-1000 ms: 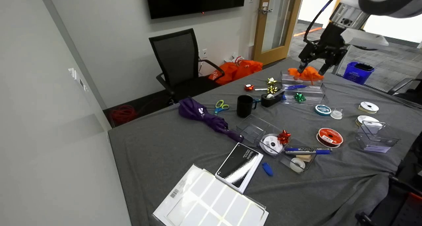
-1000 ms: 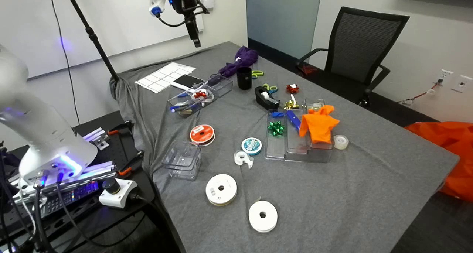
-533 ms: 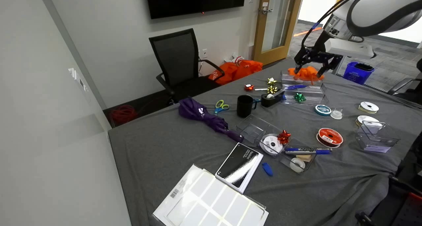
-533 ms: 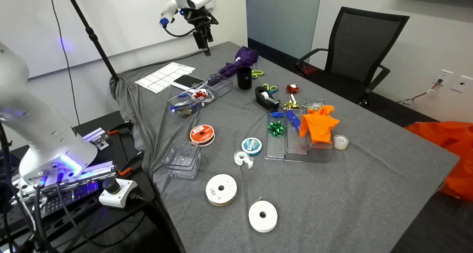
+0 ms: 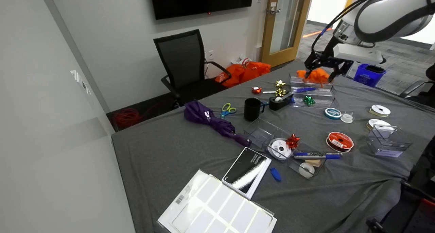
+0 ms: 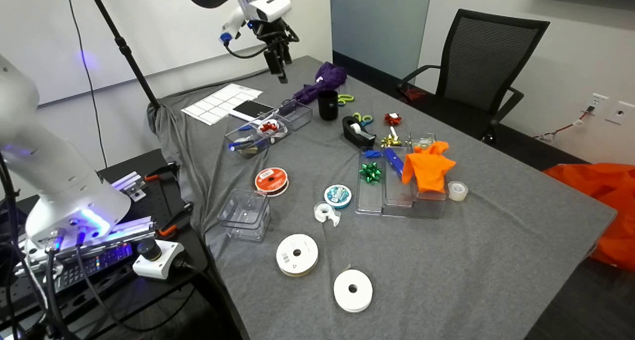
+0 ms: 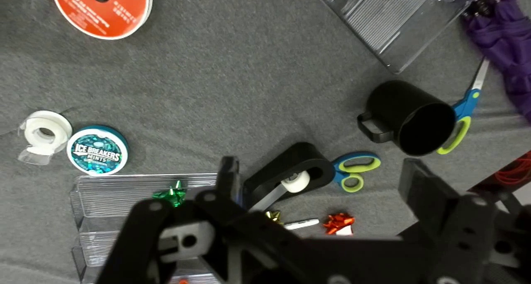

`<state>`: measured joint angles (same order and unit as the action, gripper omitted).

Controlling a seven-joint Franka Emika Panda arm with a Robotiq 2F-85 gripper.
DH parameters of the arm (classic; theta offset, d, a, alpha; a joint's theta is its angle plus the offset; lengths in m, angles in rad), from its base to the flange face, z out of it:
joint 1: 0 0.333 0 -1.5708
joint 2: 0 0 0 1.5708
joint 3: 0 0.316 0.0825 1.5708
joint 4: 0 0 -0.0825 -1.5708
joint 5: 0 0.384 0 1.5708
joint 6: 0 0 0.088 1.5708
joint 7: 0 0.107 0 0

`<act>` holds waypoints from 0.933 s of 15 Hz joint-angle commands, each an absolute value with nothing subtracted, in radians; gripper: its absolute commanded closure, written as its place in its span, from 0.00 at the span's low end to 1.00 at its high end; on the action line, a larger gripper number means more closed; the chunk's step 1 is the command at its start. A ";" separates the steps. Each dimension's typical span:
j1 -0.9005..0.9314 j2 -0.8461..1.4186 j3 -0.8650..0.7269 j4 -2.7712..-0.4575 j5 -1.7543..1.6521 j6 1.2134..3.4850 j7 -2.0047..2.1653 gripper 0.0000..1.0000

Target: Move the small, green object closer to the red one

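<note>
When I look through the wrist view, my claw (image 7: pixel 322 170) has its fingers (image 7: pixel 423 188) spread wide, high over the gray table (image 6: pixel 496 260). Between them in that view is the black tape dispenser (image 7: pixel 282 168), with blue and green scissors (image 7: pixel 339 177) just beside it. The green bow (image 7: pixel 172 195) sits in a clear tray (image 7: pixel 103 201), in the part nearest the mint tin (image 7: pixel 98 151). A red bow (image 7: pixel 338 222) is on the table, near a white marker (image 7: pixel 302 224). A second red bow (image 5: pixel 292 141) sits by a ribbon spool (image 5: pixel 279 149) in another clear tray (image 5: pixel 261 135).

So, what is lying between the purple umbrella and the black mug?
Scissors with blue and lime-green handles lie there, as the wrist view shows.
</note>
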<state>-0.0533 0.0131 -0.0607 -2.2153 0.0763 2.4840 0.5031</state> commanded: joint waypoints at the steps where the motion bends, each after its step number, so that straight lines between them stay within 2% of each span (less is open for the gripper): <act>1: -0.089 0.151 -0.105 -2.144 0.051 2.543 0.506 0.00; 8: -0.088 0.428 -0.231 -1.947 0.010 2.583 0.550 0.00; 14: -0.117 0.636 -0.240 -1.725 0.053 2.574 0.497 0.00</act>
